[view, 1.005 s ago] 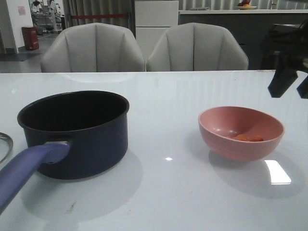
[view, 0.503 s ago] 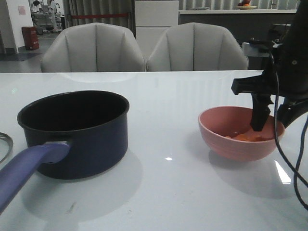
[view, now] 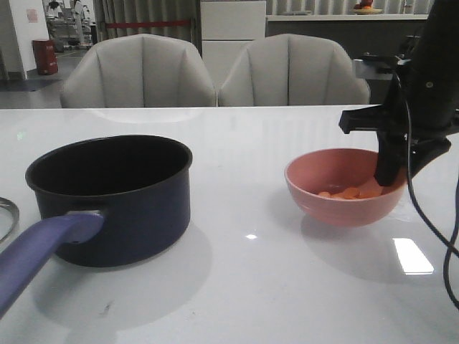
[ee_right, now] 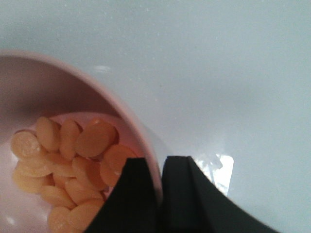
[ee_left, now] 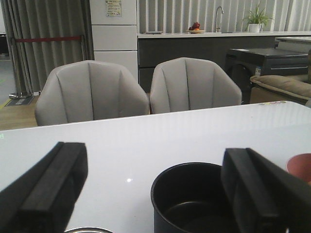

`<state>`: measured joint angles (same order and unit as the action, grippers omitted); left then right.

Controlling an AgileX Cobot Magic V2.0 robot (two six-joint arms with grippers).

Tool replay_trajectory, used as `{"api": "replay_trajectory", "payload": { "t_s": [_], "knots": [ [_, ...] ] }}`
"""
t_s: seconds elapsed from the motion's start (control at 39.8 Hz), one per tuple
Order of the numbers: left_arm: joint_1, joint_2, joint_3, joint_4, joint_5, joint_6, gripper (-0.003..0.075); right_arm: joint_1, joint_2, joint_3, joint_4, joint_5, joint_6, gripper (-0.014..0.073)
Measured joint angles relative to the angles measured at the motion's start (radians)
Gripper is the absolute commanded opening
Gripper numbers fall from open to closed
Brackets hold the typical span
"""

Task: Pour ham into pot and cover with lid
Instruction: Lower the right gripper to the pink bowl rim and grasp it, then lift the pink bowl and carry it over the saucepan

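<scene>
Front view first: your right gripper (view: 389, 179) has its fingers pinched on the far-right rim of the pink bowl (view: 343, 188), which holds the ham (view: 348, 193). The pot (view: 115, 197) stands well apart on the table (view: 251, 287); only an edge of the lid (view: 6, 213) shows beside it. Left wrist view: your left gripper (ee_left: 155, 194) is wide apart, holding nothing, the pot (ee_left: 192, 201) beyond it. Right wrist view: the fingers (ee_right: 133, 194) clamp the bowl rim (ee_right: 146, 145), with the ham (ee_right: 73, 165) just beside them.

Matte black right end effector (view: 391, 172) with blocky flat fingers (ee_right: 133, 194), black cable looping beside; left end effector (ee_left: 155, 194) equally black.
</scene>
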<state>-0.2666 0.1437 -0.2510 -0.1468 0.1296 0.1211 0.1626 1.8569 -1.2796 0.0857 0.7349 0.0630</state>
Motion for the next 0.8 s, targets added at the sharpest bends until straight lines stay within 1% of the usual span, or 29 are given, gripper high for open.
{"api": "replay_trajectory", "payload": {
  "t_s": [0.13,0.28,0.4,0.6,0.7,0.8],
  "knots": [
    [0.000,0.000,0.000,0.000,0.005,0.000,0.0606,0.054,-0.061,-0.002,-0.006,-0.064,-0.054,0.0135],
    [0.000,0.000,0.000,0.000,0.009,0.000,0.0606,0.163,-0.169,-0.005,-0.018,-0.240,-0.078,0.0135],
    [0.000,0.000,0.000,0.000,0.009,0.000,0.0606,0.263,-0.211,-0.007,-0.086,-0.401,-0.080,0.0135],
    [0.000,0.000,0.000,0.000,0.011,0.000,0.0606,0.411,-0.187,-0.007,-0.281,-0.617,-0.086,0.0135],
    [0.000,0.000,0.000,0.000,0.015,0.000,0.0606,0.451,-0.152,-0.007,-0.342,-0.743,-0.088,0.0135],
    [0.000,0.000,0.000,0.000,0.019,0.000,0.0606,0.458,-0.118,0.011,-0.361,-0.892,-0.088,0.0135]
  ]
}}
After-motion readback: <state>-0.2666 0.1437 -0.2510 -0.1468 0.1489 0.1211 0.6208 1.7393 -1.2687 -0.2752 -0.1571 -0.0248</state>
